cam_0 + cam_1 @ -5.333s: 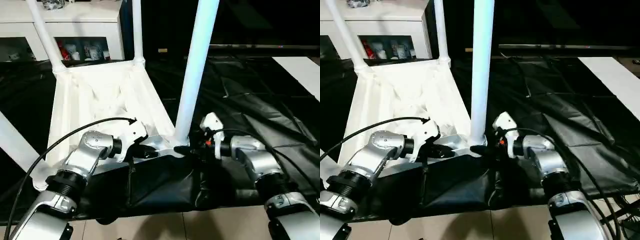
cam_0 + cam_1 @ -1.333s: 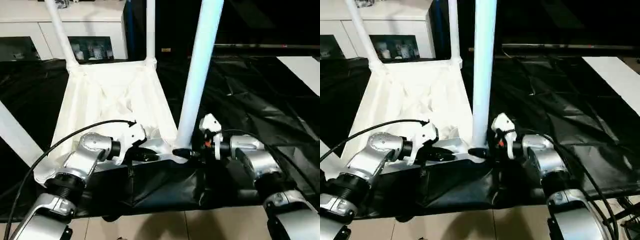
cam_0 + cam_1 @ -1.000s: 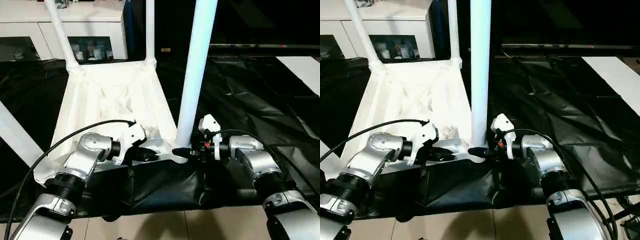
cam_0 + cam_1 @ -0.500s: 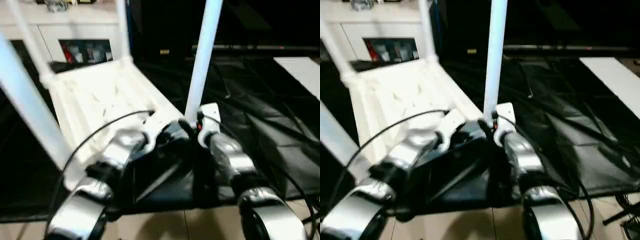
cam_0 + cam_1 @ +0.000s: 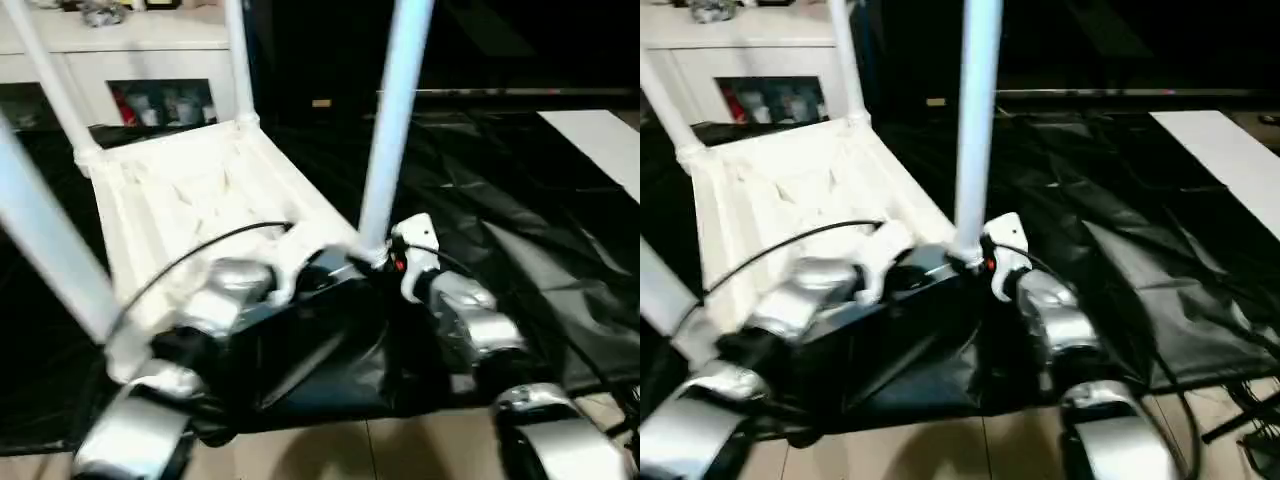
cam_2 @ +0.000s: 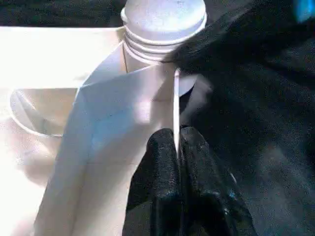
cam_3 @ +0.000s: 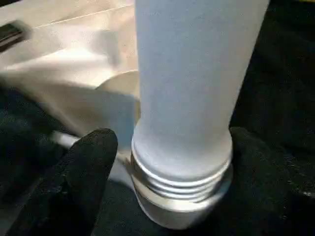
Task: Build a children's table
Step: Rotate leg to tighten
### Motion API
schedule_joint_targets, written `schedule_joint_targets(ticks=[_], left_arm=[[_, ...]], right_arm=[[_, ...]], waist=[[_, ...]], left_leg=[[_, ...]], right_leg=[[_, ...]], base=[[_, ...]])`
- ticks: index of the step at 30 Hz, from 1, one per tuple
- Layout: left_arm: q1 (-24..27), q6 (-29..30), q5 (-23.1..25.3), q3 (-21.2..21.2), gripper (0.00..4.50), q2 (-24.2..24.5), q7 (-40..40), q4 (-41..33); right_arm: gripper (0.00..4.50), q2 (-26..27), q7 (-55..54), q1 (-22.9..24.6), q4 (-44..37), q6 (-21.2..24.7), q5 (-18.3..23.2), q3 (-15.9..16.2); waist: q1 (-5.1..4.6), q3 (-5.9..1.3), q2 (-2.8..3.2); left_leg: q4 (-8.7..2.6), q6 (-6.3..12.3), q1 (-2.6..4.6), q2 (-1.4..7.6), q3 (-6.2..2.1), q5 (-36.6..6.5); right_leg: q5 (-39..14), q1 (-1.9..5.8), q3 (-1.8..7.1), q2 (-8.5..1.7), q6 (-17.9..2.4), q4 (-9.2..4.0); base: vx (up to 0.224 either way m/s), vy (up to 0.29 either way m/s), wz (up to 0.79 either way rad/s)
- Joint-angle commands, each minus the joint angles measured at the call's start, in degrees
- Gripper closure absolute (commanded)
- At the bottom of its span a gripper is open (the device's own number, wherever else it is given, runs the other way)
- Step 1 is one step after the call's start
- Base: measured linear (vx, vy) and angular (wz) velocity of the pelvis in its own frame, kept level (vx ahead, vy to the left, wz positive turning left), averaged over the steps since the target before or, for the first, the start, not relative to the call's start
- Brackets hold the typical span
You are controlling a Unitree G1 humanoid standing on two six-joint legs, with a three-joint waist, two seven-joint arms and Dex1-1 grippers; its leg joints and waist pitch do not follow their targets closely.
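step: seating the last leg (image 5: 392, 130) in the near right corner socket (image 7: 182, 204) of the upside-down tabletop (image 5: 190, 200).
left pincer (image 6: 176, 147): mine was pinched shut on the thin edge of the tabletop just beside that socket.
right pincer (image 7: 167, 162): my fingers (image 7: 88, 167) stood spread either side of the leg's threaded base, no clamp visible.
table position: on the black sheet (image 5: 520, 210), three other legs up, cabinet (image 5: 130, 60) behind.
next move: I judged the leg needed regripping and twisting down while my left steadied the top.
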Motion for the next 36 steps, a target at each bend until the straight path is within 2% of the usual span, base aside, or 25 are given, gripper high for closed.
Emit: schedule_joint_targets(ticks=[1, 3, 4, 7, 10, 14, 17, 20, 21, 26, 28, 30, 32, 33, 34, 36], left_arm=[[3.3, -1.3, -4.8, -1.4, 4.5, 1.6, -10.3, -4.1], [3.7, -0.8, -5.4, -1.5, 4.5, 2.3, -12.0, -5.2], [4.4, 1.2, -5.6, -2.1, 4.5, 4.1, -14.4, -6.9], [5.5, 2.5, -5.9, -2.7, 4.5, 6.7, -18.2, -9.0], [6.0, 2.7, -6.0, -2.3, 4.5, 7.5, -18.9, -9.6], [6.6, 3.2, -6.3, -2.2, 4.5, 8.0, -18.9, -10.8], [6.6, 3.4, -6.3, -2.0, 4.5, 8.0, -18.5, -11.1], [6.7, 3.4, -6.3, -1.8, 4.5, 7.9, -18.2, -11.2], [6.6, 3.4, -6.3, -1.7, 4.5, 7.9, -18.1, -11.2], [6.6, 3.4, -6.4, -1.4, 4.5, 7.6, -16.9, -11.4], [6.4, 3.2, -6.1, -1.2, 4.5, 6.9, -15.4, -11.0], [5.4, 3.4, -3.9, -1.2, 4.5, 4.6, -9.3, -8.3], [5.0, 3.5, -3.0, -1.2, 4.5, 3.7, -6.8, -7.2], [4.3, 4.1, -2.2, -1.2, 4.5, 2.5, -3.9, -5.7], [2.7, 5.3, -0.5, -0.8, 4.5, -0.3, 3.1, -2.6], [1.5, 7.1, 0.4, -0.4, 4.5, -2.7, 8.3, -0.3]], right_arm=[[0.65, -1.8, 10.9, 0.2, -4.7, 0.3, 2.0, 2.4], [0.65, -2.6, 13.0, 0.4, -5.4, 0.6, 2.1, 2.7], [0.65, -4.7, 16.5, 1.1, -6.6, -0.4, 1.6, 4.1], [0.65, -6.8, 20.6, 1.7, -7.7, 0.1, 1.8, 4.9], [0.65, -7.7, 22.5, 1.8, -7.5, 0.3, 1.6, 5.5], [1.02, -7.9, 23.8, 2.1, -7.8, 0.6, 1.3, 6.2], [1.37, -7.4, 23.7, 2.1, -7.7, 0.5, 1.0, 6.6], [1.49, -7.1, 23.5, 2.0, -7.8, 0.9, 1.2, 6.4], [1.71, -7.0, 23.4, 1.9, -7.7, 0.9, 1.3, 6.4], [1.79, -6.4, 23.1, 2.7, -8.0, 1.4, 2.4, 5.7], [1.8, -5.8, 21.9, 3.1, -7.9, 1.8, 2.7, 5.1], [1.81, -3.7, 13.7, 3.1, -4.7, 2.0, 1.2, 3.9], [1.81, -2.9, 10.6, 3.1, -3.6, 1.9, 0.5, 3.6], [1.81, -1.9, 7.5, 3.2, -2.9, 2.4, 0.0, 3.2], [1.81, 0.7, 0.1, 3.3, -1.5, 3.5, -0.6, 2.2], [1.82, 2.9, -6.8, 2.9, -0.2, 4.8, -0.8, 0.9]], waist=[[0.56, -3.15, -1.05], [0.72, -3.15, -0.91], [0.78, -3.22, -0.99], [1.44, -3.32, -0.81], [1.55, -3.33, -1.07], [1.62, -3.24, -1.16], [1.51, -3.2, -1.2], [1.54, -3.25, -1.19], [1.52, -3.24, -1.22], [1.55, -3.22, -1.3], [1.55, -3.23, -1.32], [1.39, -3.12, -1.38], [1.18, -2.84, -1.45], [1.03, -2.88, -1.34], [0.97, -2.87, -1.35], [0.7, -2.42, -1.37]], left_leg=[[-3.67, 5.13, -0.74, 1.19, -0.04, -12.0], [-3.6, 5.52, -0.57, 1.48, 0.12, -11.2], [-3.56, 5.59, -0.66, 1.45, 0.22, -10.6], [-3.47, 5.47, -0.45, 1.64, 0.3, -9.4], [-3.38, 5.42, -0.6, 1.49, 0.32, -8.4], [-3.37, 4.92, -0.63, 1.34, 0.33, -8.9], [-3.4, 4.7, -0.61, 1.33, 0.3, -8.8], [-3.39, 4.66, -0.58, 1.35, 0.28, -8.7], [-3.39, 4.69, -0.61, 1.34, 0.28, -8.6], [-3.33, 4.84, -0.63, 1.31, 0.3, -8.5], [-3.33, 4.72, -0.66, 1.29, 0.28, -8.4], [-3.43, 4.32, -0.69, 1.24, 0.24, -8.5], [-3.63, 3.07, -0.49, 1.02, 0.17, -10.7], [-3.65, 2.76, -0.5, 0.98, 0.17, -10.8], [-3.67, 2.37, -0.24, 0.97, 0.14, -11.3], [-3.87, 1.73, 0.12, 0.8, 0.16, -13.5]], right_leg=[[-18.7, 3.51, 2.81, -3.52, -9.7, -4.91], [-16.4, 3.21, 2.85, -3.25, -10.7, -4.63], [-15.0, 3.29, 2.82, -3.22, -11.3, -4.39], [-12.6, 3.14, 2.95, -3.25, -12.4, -4.02], [-9.4, 3.3, 2.93, -3.15, -13.3, -3.61], [-12.5, 3.38, 2.94, -3.33, -12.3, -4.01], [-12.7, 3.32, 2.94, -3.24, -12.1, -4.03], [-12.6, 3.32, 2.94, -3.22, -12.1, -3.97], [-12.4, 3.34, 2.93, -3.21, -12.1, -3.95], [-12.4, 3.4, 2.92, -3.25, -12.2, -3.95], [-12.5, 3.41, 2.94, -3.26, -12.0, -3.95], [-13.5, 3.34, 2.96, -3.29, -11.6, -4.13], [-18.7, 3.32, 2.87, -3.4, -10.1, -4.81], [-19.6, 3.25, 2.92, -3.39, -9.6, -4.86], [-20.9, 3.1, 2.94, -3.33, -8.9, -5.09], [-24.7, 2.76, 2.83, -3.19, -7.8, -5.76]], base=[[0.0, 0.0, 0.0], [0.0, 0.0, 0.0], [0.0, 0.0, 0.0], [0.0, 0.0, 0.0], [0.0, 0.0, 0.0], [0.0, 0.0, 0.0], [0.0, 0.0, 0.0], [0.0, 0.0, 0.0], [0.0, 0.0, 0.0], [0.0, 0.0, 0.0], [0.0, 0.0, 0.0], [0.0, 0.0, 0.0], [0.0, 0.0, 0.0], [0.0, 0.0, 0.0], [0.0, 0.0, 0.0], [0.0, 0.0, 0.0]])
